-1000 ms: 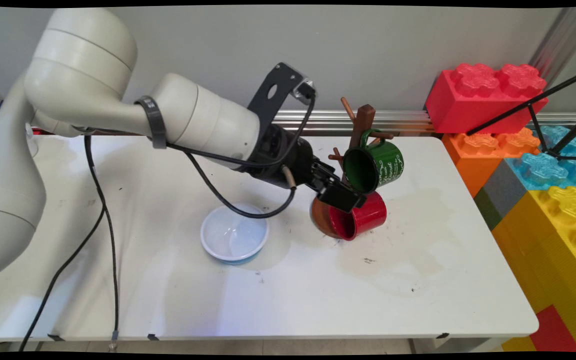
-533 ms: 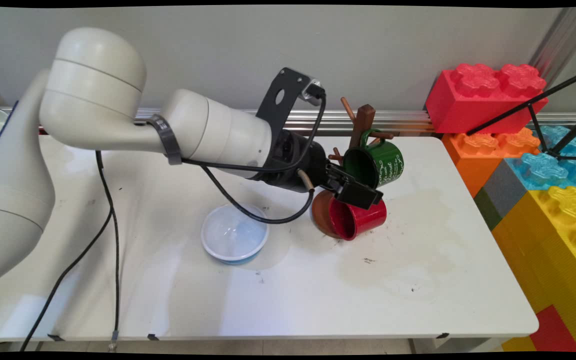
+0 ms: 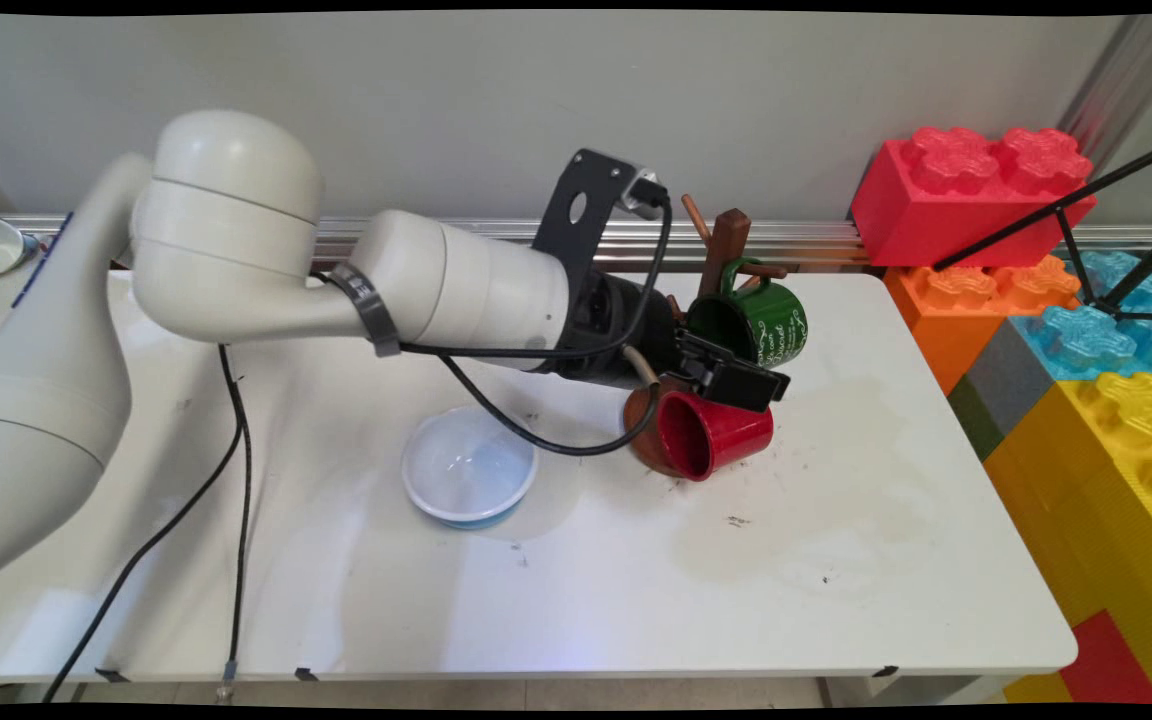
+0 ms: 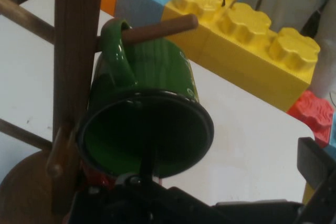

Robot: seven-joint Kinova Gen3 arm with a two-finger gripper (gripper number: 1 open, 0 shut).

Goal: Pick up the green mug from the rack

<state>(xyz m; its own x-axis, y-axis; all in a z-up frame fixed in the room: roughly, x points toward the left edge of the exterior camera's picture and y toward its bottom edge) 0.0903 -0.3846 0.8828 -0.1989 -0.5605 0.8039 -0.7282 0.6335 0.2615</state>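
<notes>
My black gripper [image 3: 741,380] sits just above a red mug [image 3: 721,435] and right under a green mug [image 3: 761,330]. It grips neither mug. The red mug lies on its side against the round base [image 3: 641,432] of a brown wooden mug tree [image 3: 729,250], mouth toward the camera. The green mug hangs by its handle on a peg. In the hand view the green mug's [image 4: 152,103] dark mouth faces me, close up, beside the tree's post [image 4: 76,51]. One finger [image 4: 316,166] stands far out at the right edge, so the gripper is open.
A white bowl with a blue underside [image 3: 469,465] stands left of the mug tree on the white table [image 3: 836,560]. Big toy blocks, red [image 3: 966,190] and yellow [image 3: 1126,450], are stacked off the table's right side. A black tripod [image 3: 1066,220] crosses them.
The arm has swung right, and the gripper has moved level above the red mug, closer under the green mug. Both mugs and the bowl stayed put.
</notes>
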